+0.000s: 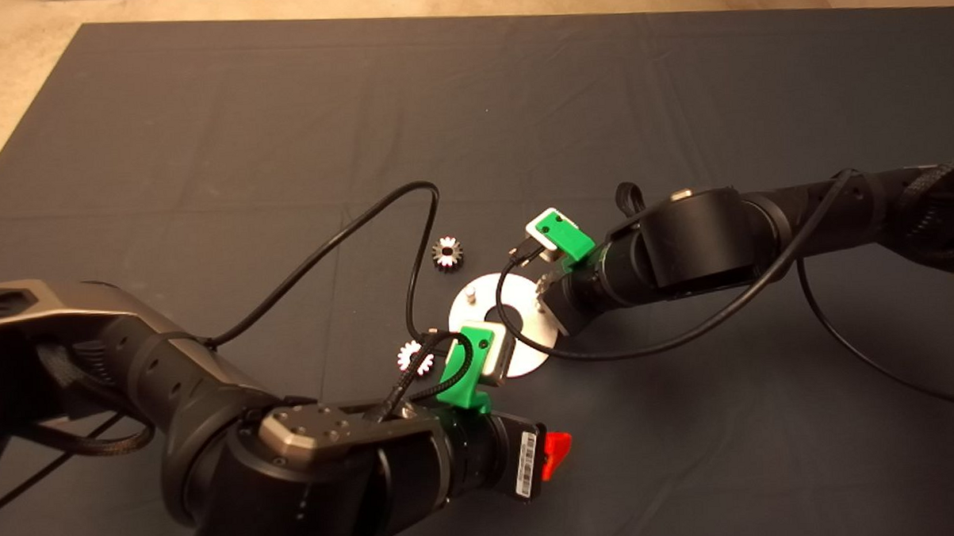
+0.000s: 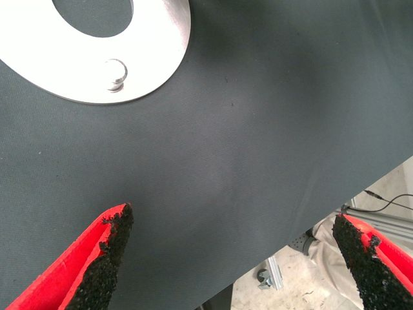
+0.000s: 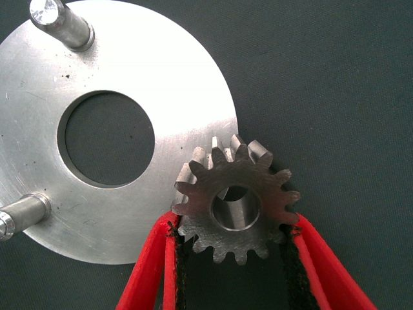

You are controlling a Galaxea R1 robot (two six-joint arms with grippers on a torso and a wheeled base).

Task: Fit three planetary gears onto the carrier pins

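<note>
The right gripper (image 3: pixel 232 252) is pinching a small toothed steel gear (image 3: pixel 235 208) over a stud (image 3: pixel 237 210) at the flat round silver disc's (image 3: pixel 161 84) edge, so next it's easing straight down; left gripper (image 2: pixel 232 258) is hanging spread and empty nearby.

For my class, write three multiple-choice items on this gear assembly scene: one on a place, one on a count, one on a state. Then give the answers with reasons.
1. Where is the gear in the right gripper?
A. Over a pin at the rim of the disc
B. On the bare mat, far from the disc
C. On the floor

2. How many gears lie loose on the mat in the head view?
A. None
B. Two
C. Four

3. How does the left gripper stand?
A. Shut on a gear
B. Shut on the disc
C. Open, holding nothing

Answers: 1 A, a pin shows through its bore in the right wrist view. 2 B, one gear lies beyond the disc, another beside the left arm. 3 C, its fingers are spread over bare mat.
</note>
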